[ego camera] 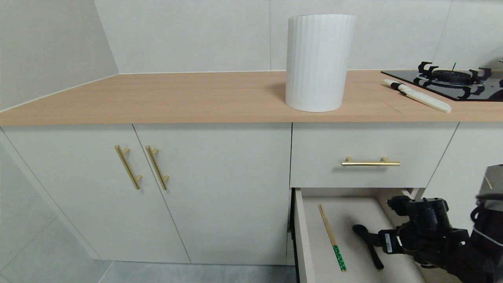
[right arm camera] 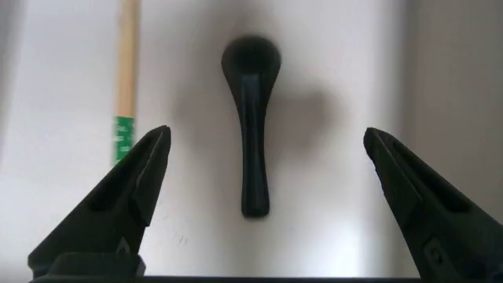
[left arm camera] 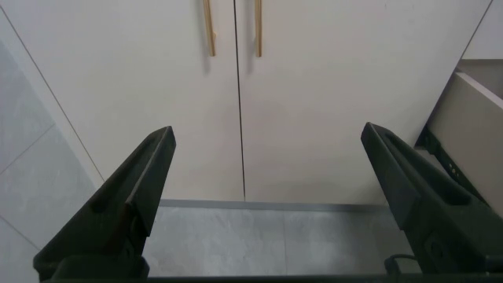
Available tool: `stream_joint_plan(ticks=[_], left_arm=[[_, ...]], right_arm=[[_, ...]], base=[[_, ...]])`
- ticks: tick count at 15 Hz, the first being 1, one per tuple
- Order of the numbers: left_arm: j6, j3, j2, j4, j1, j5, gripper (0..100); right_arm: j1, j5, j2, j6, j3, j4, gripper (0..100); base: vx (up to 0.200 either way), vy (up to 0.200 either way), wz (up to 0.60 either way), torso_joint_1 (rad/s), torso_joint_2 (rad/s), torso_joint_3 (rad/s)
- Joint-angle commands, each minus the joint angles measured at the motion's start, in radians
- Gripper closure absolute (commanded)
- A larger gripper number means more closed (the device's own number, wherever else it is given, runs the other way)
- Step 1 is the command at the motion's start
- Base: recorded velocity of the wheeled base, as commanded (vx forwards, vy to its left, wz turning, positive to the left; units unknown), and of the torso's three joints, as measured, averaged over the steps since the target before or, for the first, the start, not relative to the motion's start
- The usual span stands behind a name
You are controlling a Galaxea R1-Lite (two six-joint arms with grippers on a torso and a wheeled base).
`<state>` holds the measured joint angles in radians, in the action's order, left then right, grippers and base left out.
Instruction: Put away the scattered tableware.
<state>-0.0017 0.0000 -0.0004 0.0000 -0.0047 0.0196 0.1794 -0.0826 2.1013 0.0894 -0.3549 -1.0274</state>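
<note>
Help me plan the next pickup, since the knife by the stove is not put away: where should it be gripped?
Grip the knife across its narrow width, near the black-banded end, coming straight down from above. It lies flat and diagonal on the counter, so only its long edges offer opposing faces. The right gripper, open over the drawer, looks nearer.

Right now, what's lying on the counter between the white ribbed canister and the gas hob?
A cream-coloured knife with a black band, lying flat on the wooden counter beside the hob and clear of the canister. The head view shows it.
</note>
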Motion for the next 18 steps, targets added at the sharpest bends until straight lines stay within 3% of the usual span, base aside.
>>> stream_joint_plan(ticks=[1,5,7,10,16,18], left_arm=[[0.000,0.000,0.000,0.000,0.000,0.000,0],[-0.001,0.000,0.000,0.000,0.000,0.000,0],[-0.001,0.000,0.000,0.000,0.000,0.000,0],[0.000,0.000,0.000,0.000,0.000,0.000,0],[0.000,0.000,0.000,0.000,0.000,0.000,0],[0.000,0.000,0.000,0.000,0.000,0.000,0]], right_arm=[[0.002,0.007,-0.314,0.001,0.073,0.132,0],[0.026,0.023,-0.560,-0.002,0.057,0.403,0],[0.088,0.035,-0.741,-0.011,-0.024,0.750,0],[0.157,0.037,-0.848,-0.011,-0.111,1.023,0],[0.169,0.035,-0.857,-0.013,-0.116,1.047,0],[0.170,0.035,-0.866,-0.014,-0.116,1.052,0]], base=[[0.000,0.000,0.00,0.000,0.00,0.000],[0.000,0.000,0.00,0.000,0.00,0.000],[0.000,0.000,0.00,0.000,0.00,0.000],[0.000,0.000,0.00,0.000,0.00,0.000],[0.000,0.000,0.00,0.000,0.00,0.000],[-0.200,0.000,0.00,0.000,0.00,0.002]])
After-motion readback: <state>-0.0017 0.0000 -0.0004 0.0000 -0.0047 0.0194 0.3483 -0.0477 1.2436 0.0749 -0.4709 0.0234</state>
